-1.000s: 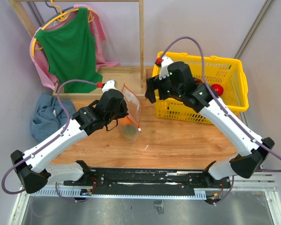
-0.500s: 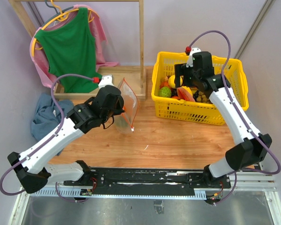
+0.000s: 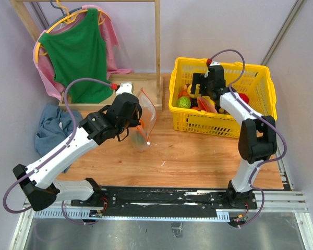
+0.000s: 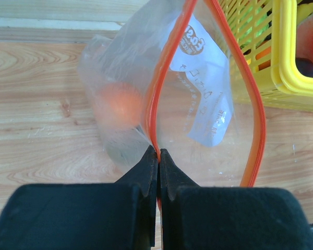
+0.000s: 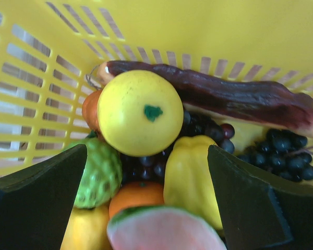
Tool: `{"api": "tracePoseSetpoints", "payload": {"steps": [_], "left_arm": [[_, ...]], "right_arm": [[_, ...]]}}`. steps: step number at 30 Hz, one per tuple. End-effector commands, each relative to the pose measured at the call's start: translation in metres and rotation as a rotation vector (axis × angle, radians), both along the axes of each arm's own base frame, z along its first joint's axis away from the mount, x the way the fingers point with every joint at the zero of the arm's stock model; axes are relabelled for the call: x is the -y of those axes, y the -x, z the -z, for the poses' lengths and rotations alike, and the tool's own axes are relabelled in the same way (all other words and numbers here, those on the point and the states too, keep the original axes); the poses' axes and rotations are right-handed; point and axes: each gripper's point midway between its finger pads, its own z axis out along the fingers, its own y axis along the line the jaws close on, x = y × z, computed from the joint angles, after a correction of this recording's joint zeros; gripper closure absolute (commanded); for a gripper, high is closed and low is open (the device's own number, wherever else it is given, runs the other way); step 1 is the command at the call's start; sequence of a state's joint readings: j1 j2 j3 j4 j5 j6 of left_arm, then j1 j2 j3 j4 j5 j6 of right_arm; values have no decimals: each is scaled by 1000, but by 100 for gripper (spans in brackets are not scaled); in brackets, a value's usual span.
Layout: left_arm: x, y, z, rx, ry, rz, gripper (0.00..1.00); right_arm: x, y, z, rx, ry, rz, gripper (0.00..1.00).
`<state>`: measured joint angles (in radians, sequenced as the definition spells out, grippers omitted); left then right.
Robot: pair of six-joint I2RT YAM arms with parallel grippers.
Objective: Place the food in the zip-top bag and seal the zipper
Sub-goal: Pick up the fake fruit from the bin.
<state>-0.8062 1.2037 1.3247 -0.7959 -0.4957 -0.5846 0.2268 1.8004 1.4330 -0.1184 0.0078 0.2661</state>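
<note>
Fingers [image 5: 39,203] spread wide on the right gripper [image 5: 147,156] may snag two crowded food [image 5: 140,112] pieces; the left gripper [image 4: 158,153] pinching the zipper [image 4: 147,112] could slip.

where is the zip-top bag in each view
Top external: zip-top bag left of centre, left of the yellow basket.
Left wrist: bag fills the middle, zipper pinched by the left tool.
Right wrist: not in it.
Shared landmark: the yellow basket, in all three views.

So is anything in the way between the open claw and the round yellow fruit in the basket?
Nothing visible is. The right gripper hangs open right above the round yellow fruit, which lies uncovered on top in the yellow basket.
</note>
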Motion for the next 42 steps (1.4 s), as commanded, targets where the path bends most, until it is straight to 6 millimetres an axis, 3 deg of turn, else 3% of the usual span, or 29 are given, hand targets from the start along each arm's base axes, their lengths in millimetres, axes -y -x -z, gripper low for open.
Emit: {"api": "tracePoseSetpoints", "payload": {"steps": [1,6,10,16,21,31,36,42], "left_arm": [[2,-5,-4,30,16,2,100],[5,-5,1,22,21,7,100],[8,-4,5,10,25,18,100],[9,-5,9,7,28,20,100],[10,-5,12,2,28,22,100],[13,-5,12,1,33,33,100],[14,-5,7,13,46,41,100],[12,-4,3,28,38,54,100]], "right_arm": [[0,-30,-2,89,-46,39,1],[-5,-44,23,84,-59,43,1],[-11,-51,31,87,-56,5,2],[-13,-45,25,119,-60,-45,23],[-13,-35,-5,184,-43,-86,35],[-14,-1,-58,261,-34,-162,39],[-12,24,-81,298,-36,-189,41],[-28,66,-125,369,-35,-279,46]]}}
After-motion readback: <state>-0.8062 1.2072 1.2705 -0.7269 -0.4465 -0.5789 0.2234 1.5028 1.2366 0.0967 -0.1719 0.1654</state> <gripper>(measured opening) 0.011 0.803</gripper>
